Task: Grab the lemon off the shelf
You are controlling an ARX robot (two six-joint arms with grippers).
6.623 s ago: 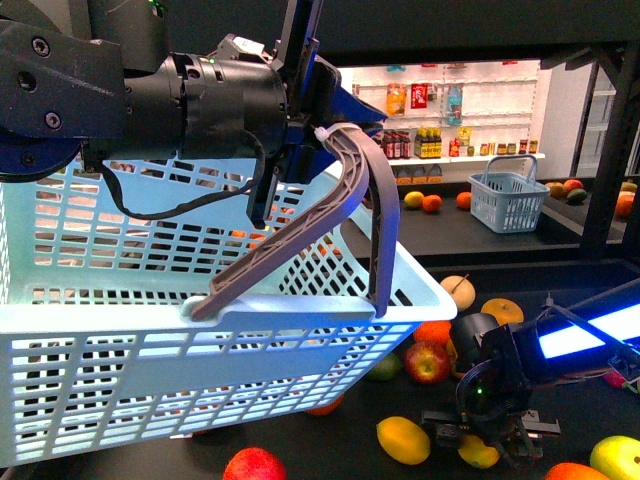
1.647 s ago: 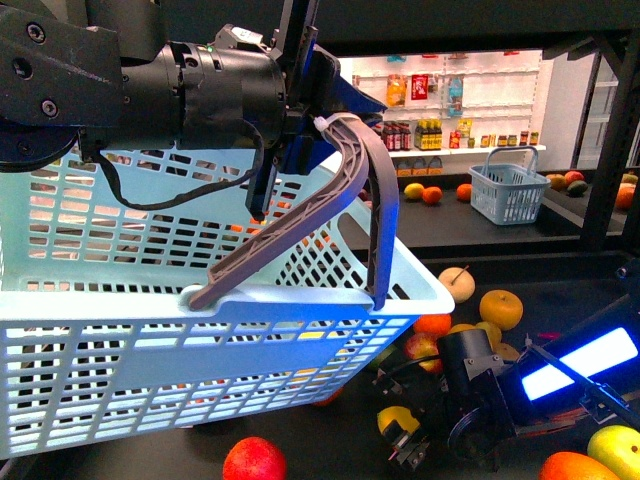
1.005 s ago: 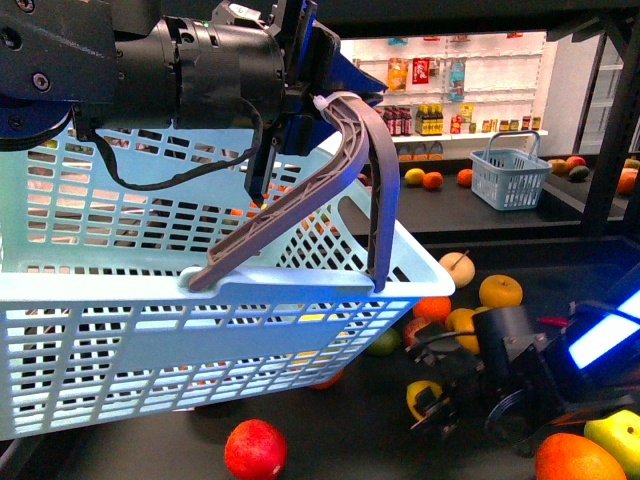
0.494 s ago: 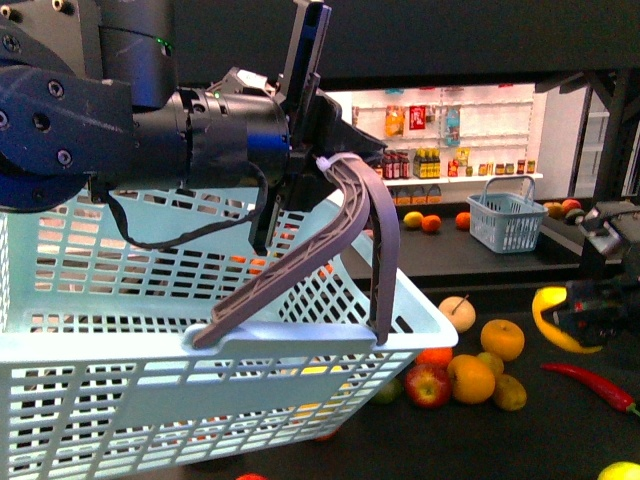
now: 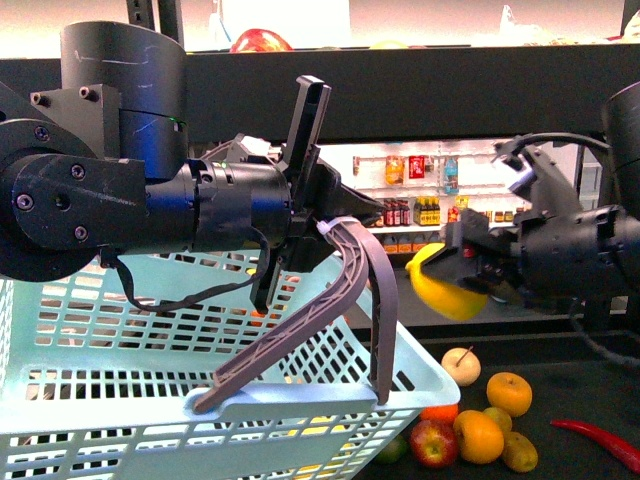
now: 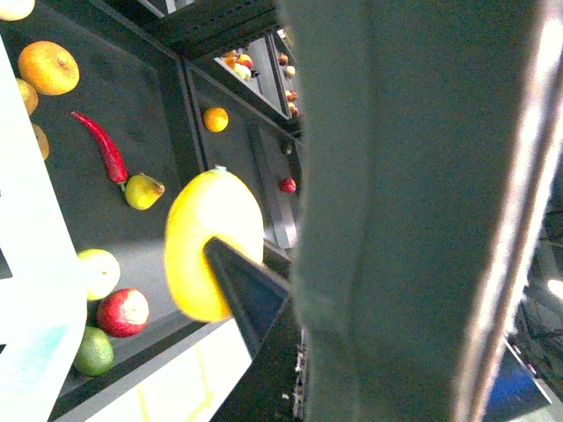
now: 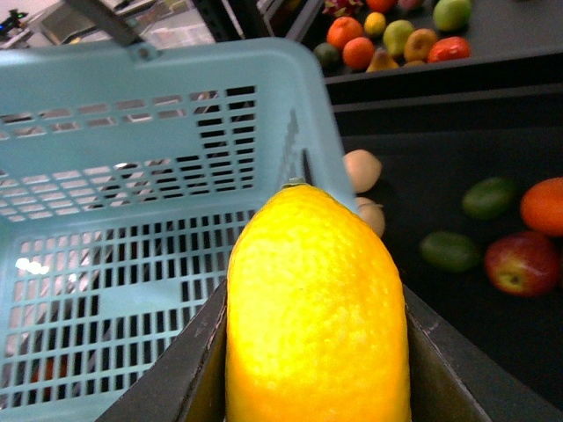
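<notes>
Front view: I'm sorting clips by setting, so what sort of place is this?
Likely a grocery shop, or a mock-up of one: pale shelving lined with bottles at the back, loose fruit such as an orange on the black shelf, and a pale blue shopping basket.

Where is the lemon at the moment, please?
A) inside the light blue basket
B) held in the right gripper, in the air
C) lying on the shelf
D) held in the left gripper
B: the right gripper is shut on the lemon, in the air beside the basket.
</notes>
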